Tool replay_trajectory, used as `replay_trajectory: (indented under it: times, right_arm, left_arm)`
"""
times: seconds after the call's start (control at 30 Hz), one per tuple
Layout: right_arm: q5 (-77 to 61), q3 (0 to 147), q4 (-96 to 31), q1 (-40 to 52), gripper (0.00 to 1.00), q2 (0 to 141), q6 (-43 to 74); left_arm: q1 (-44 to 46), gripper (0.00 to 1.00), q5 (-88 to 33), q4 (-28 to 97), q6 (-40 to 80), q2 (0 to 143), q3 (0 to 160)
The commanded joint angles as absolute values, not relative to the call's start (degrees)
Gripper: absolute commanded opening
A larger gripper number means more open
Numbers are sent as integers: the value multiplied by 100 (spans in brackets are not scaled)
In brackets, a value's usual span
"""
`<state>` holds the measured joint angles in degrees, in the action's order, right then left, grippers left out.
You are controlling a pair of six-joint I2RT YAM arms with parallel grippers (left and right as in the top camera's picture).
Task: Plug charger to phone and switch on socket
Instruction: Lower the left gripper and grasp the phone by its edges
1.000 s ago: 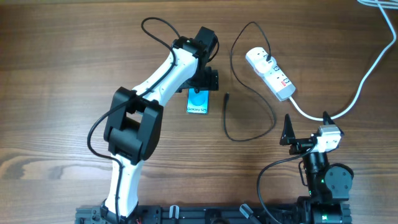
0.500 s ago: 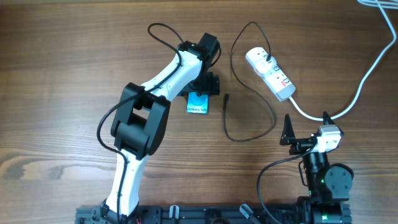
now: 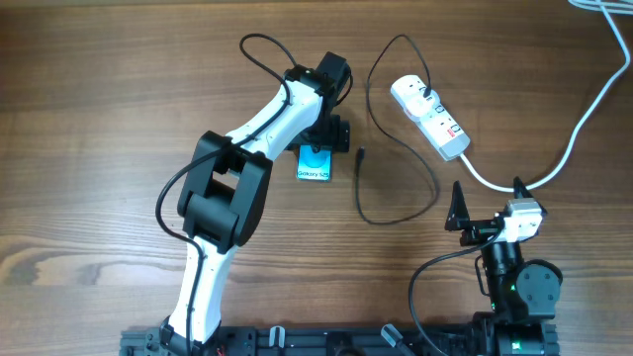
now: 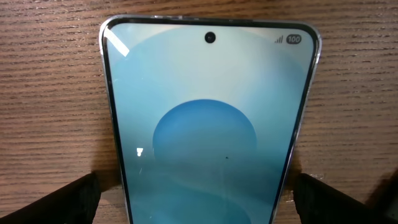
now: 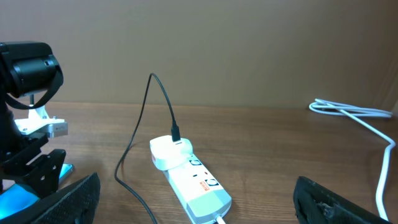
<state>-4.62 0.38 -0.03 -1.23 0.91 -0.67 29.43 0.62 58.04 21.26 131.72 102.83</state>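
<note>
The phone (image 3: pixel 314 168) lies flat on the wooden table with its cyan screen up and fills the left wrist view (image 4: pixel 211 124). My left gripper (image 3: pixel 318 144) is open. It hangs low over the phone's far end with a finger on each side, and a gap of wood shows at both (image 4: pixel 202 208). The charger (image 3: pixel 371 213), a thin black cable, loops from the adapter on the socket (image 3: pixel 430 117) to its plug tip (image 3: pixel 362 153), which lies right of the phone. My right gripper (image 3: pixel 460 210) is open and empty near its base, facing the socket (image 5: pixel 189 180).
The socket's thick white cord (image 3: pixel 584 119) runs off the table's far right corner and also shows in the right wrist view (image 5: pixel 354 112). The left arm (image 3: pixel 262 124) reaches diagonally over the table's middle. Bare wood lies left of it.
The left arm's elbow and wrist have shifted a little to the right over the phone. Phone, cable, socket and right arm have not moved.
</note>
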Motion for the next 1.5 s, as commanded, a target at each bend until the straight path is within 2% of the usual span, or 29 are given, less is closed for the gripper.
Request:
replay_trajectory:
  times: [0.0,0.73,0.97,1.47]
  right_arm:
    - [-386,30,8,-148,100,60,10]
    - [-386,30,8,-148,100,60,8]
    - [-386,30,8,-148,100,60,10]
    - [-386,30,8,-148,100,60,8]
  left_arm:
    - [2989,100,-14,5813,1968,13434,10309]
    - [2989,99,309,5970,1968,13434,10309]
    - [2989,83,311,5975,1968,13434,10309]
    - [2989,79,360,5953,1968,13434,10309]
